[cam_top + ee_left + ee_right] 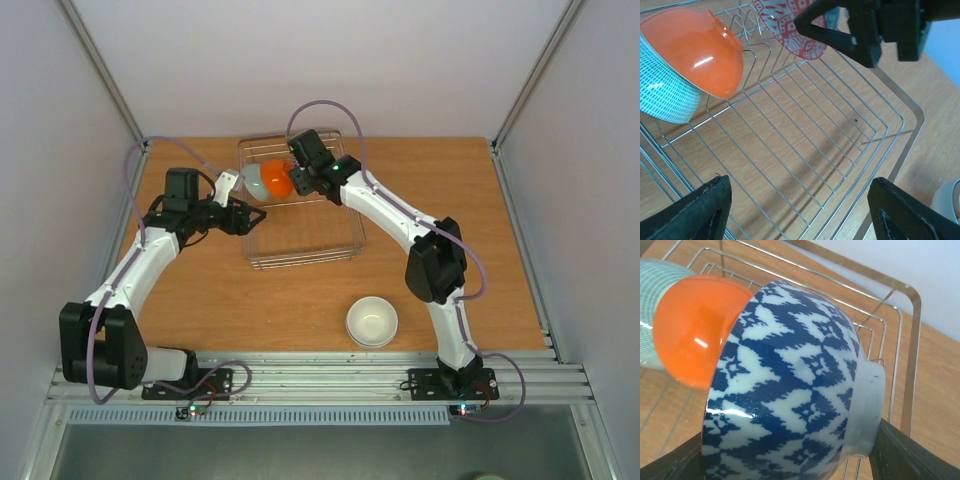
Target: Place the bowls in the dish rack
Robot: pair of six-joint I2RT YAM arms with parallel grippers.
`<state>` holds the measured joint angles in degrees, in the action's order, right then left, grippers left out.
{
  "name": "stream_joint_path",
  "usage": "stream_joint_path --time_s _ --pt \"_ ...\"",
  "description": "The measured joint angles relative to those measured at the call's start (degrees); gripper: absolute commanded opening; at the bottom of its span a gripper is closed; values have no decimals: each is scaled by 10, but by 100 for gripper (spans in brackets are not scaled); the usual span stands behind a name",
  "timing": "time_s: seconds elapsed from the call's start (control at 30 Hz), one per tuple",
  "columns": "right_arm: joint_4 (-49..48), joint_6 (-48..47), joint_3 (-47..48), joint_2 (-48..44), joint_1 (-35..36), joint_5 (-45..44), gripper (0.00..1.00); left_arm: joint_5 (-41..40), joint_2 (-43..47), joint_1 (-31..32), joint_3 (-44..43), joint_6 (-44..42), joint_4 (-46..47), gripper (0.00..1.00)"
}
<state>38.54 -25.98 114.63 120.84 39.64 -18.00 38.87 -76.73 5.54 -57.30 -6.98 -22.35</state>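
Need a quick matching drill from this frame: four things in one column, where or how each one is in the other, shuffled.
1 orange bowl
2 blue-patterned bowl
3 white bowl
4 left gripper

A on the table, outside the dish rack
B open and empty over the rack
C in the rack beside the pale blue-green bowl
D held by the right gripper

Pairs: 1-C, 2-D, 3-A, 4-B
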Motion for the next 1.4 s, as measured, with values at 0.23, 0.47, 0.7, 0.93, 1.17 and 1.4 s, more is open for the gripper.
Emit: stream_joint_path --time_s 0.23,0.47,0.7,0.93,1.17,1.4 --pt "8 -22 61 64 -1 -37 1 -2 4 0 0 -3 -1 75" --pt "9 -37 97 114 0 -51 1 -2 4 0 0 -6 -1 75" --pt "4 -47 111 123 0 -65 1 -2 4 0 0 -8 -1 75" --pt "-24 -56 99 119 1 -89 1 -2 4 0 0 -10 -1 75" --pt "-20 -65 130 139 -4 -111 1 -1 3 0 0 -10 -1 75" --pt "-13 -65 172 172 -5 -118 1 -1 3 0 0 -12 -2 75"
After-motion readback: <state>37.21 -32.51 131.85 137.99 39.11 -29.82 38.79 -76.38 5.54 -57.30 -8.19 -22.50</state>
